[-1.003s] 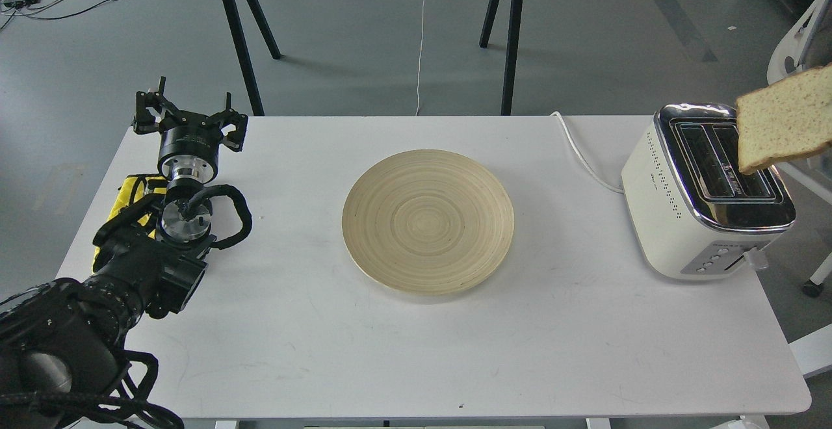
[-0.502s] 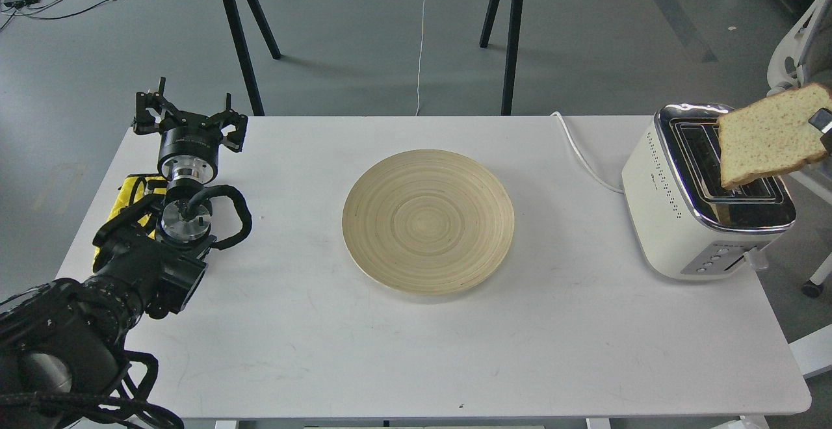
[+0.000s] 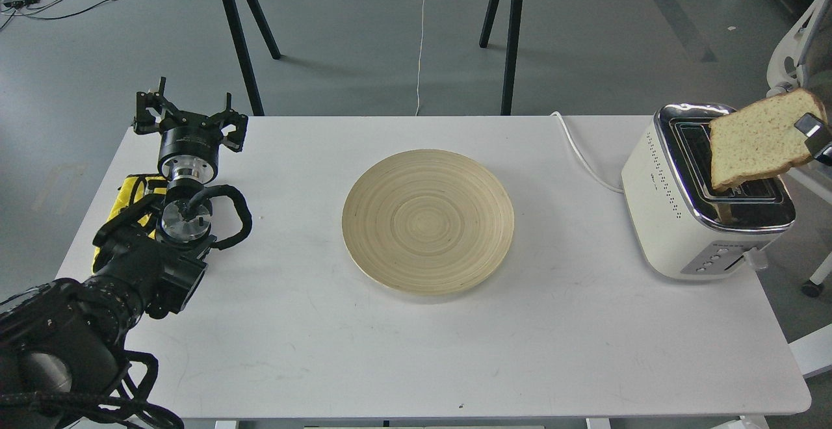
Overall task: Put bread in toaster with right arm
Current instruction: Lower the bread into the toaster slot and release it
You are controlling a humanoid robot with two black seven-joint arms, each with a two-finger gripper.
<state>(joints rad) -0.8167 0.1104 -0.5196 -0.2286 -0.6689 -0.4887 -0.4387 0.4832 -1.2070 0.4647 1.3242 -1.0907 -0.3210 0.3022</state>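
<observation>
The bread (image 3: 757, 140), a pale tan speckled slice with a brown crust, hangs tilted over the chrome top of the cream-white toaster (image 3: 676, 211) at the table's right end. Its lower left corner is at the slots. My right gripper (image 3: 818, 136) shows only as a fingertip at the right edge, shut on the slice's right edge; the rest of the arm is out of view. My left gripper (image 3: 188, 117) rests open and empty at the table's far left.
A round bamboo plate (image 3: 428, 221) lies at the middle of the white table (image 3: 416, 351). The toaster's white cord (image 3: 582, 156) runs back left from it. A white chair (image 3: 796, 58) stands right of the table, another table behind.
The bread has moved left and down over the toaster, its lower corner now at the slots. The right fingertip came into view. The left arm has not moved.
</observation>
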